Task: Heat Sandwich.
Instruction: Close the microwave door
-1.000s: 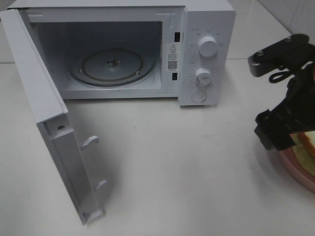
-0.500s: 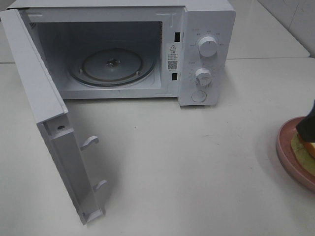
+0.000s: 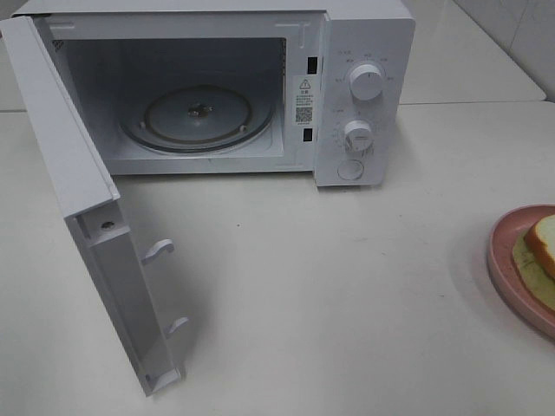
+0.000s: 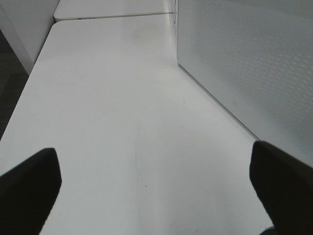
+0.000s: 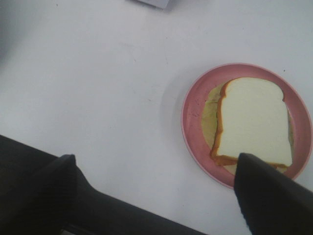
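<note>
The sandwich (image 5: 252, 122) lies flat on a pink plate (image 5: 191, 112) at the right edge of the white counter (image 3: 347, 286), well apart from the microwave (image 3: 364, 95), whose door (image 3: 87, 217) stands wide open. The right gripper (image 5: 156, 196) hovers above the plate, jaws spread, grasping nothing. The left gripper (image 4: 156, 191) hangs released over bare counter beside the microwave.

White table (image 4: 107, 122), bare surface, faint curved scuff near centre. White perforated microwave wall (image 4: 249, 58) at 2 o'clock, standing on the table. Left gripper (image 4: 156, 188): two dark fingertips (image 4: 29, 188), at 8 and 4 o'clock, spread wide, nothing between.
</note>
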Robot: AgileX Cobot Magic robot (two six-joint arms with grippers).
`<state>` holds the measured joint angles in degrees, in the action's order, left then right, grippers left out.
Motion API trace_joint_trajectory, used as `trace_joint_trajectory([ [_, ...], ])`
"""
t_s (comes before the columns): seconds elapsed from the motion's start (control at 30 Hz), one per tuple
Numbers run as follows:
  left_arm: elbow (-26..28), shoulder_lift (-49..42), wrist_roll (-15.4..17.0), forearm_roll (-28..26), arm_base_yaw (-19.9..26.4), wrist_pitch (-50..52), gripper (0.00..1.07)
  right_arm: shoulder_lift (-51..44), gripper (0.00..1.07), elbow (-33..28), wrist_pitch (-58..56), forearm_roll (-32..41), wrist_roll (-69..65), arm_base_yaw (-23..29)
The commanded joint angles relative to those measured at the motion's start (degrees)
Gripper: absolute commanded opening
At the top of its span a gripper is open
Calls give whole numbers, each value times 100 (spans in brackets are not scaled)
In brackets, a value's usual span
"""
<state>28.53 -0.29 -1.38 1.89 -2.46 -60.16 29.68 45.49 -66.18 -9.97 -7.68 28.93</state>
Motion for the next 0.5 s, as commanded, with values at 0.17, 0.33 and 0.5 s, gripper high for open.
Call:
trace_joint_trajectory([
  [0.17, -23, -143, 17, 23, 6, 74, 101, -1100, 82, -539, -57, 298, 34, -699],
  [0.33, -23, -143, 17, 23, 6, 74, 101, -1736, 82, -900, 63, 533, 143, -1186],
  [0.5, -23, -143, 17, 23, 6, 74, 101, -2240, 82, -1346, 309, 630, 321, -1610],
])
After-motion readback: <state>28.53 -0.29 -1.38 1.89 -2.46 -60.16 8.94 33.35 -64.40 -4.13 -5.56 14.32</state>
